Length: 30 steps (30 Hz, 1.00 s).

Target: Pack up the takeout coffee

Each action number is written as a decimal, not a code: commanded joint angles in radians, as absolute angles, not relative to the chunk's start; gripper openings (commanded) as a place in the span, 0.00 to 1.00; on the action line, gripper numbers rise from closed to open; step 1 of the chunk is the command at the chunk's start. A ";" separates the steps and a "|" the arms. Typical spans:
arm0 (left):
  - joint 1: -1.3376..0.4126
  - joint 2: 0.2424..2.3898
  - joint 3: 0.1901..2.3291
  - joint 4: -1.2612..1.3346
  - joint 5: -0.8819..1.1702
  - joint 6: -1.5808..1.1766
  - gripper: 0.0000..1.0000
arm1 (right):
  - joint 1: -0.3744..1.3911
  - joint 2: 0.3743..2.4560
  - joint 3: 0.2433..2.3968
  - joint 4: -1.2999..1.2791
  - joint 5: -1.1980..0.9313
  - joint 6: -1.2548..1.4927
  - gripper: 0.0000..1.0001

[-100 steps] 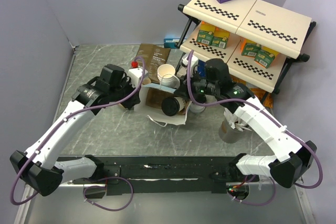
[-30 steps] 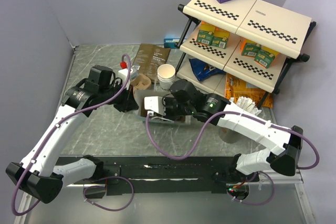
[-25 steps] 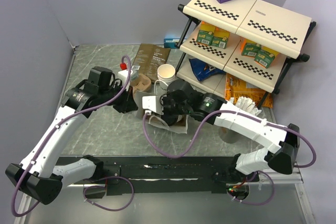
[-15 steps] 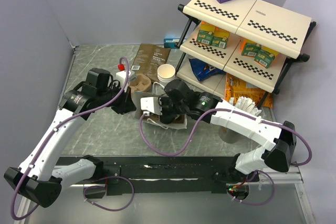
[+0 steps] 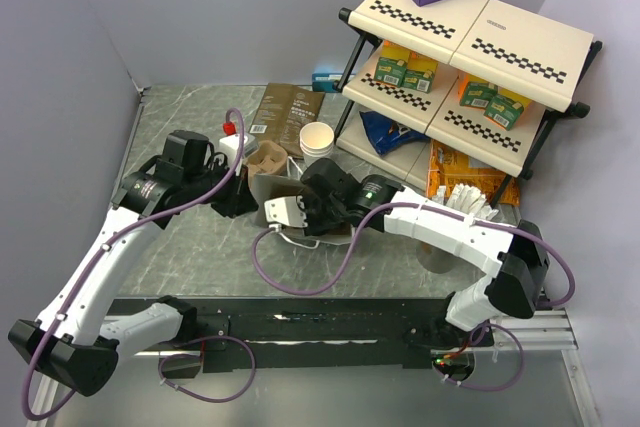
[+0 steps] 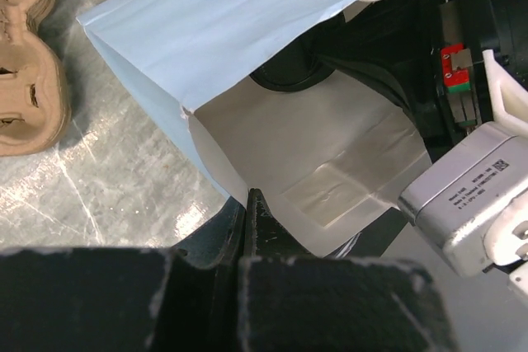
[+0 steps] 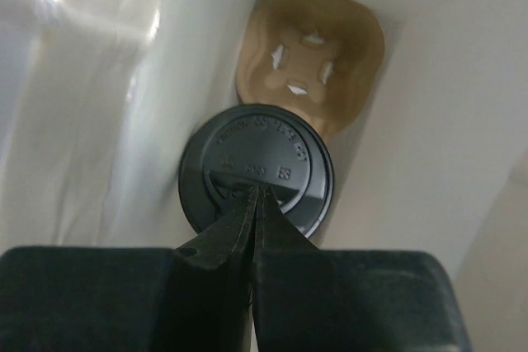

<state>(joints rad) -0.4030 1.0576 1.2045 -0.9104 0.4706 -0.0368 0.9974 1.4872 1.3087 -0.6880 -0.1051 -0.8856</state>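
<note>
The takeout coffee point(image 7: 272, 154) shows its round black lid inside a white paper bag point(image 5: 268, 187), above a brown pulp cup carrier point(image 7: 309, 55) lying at the bag's bottom. My right gripper point(image 7: 257, 190) reaches down into the bag, its fingers shut together on a ridge of the lid. In the top view the bag and the wrist hide those fingers and the cup. My left gripper point(image 6: 250, 194) is shut on the bag's point(image 6: 247, 30) near edge and holds the mouth open; it sits left of the bag point(image 5: 243, 203).
A stack of pulp carriers point(image 5: 268, 158) lies just behind the bag, next to an open white cup point(image 5: 318, 137) and a dark coffee pouch point(image 5: 290, 107). A three-tier shelf rack point(image 5: 470, 57) fills the back right. A metal cup point(image 5: 440, 252) stands under the right arm.
The right arm has swung left and reached deeper into the bag. The left arm has barely moved and keeps its hold on the bag's edge.
</note>
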 commanded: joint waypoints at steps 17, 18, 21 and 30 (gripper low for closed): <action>-0.394 1.077 1.230 -0.894 0.462 -0.011 0.01 | 0.988 1.525 1.267 -0.729 0.075 -1.049 0.00; -0.394 1.078 1.232 -0.897 0.457 -0.011 0.01 | 0.982 1.529 1.270 -0.732 0.081 -1.055 0.00; -0.394 1.083 1.236 -0.899 0.448 -0.011 0.01 | 0.966 1.532 1.276 -0.750 0.090 -1.069 0.00; -0.393 1.103 1.255 -0.894 0.440 0.018 0.01 | 0.923 1.532 1.293 -0.839 0.110 -1.132 0.00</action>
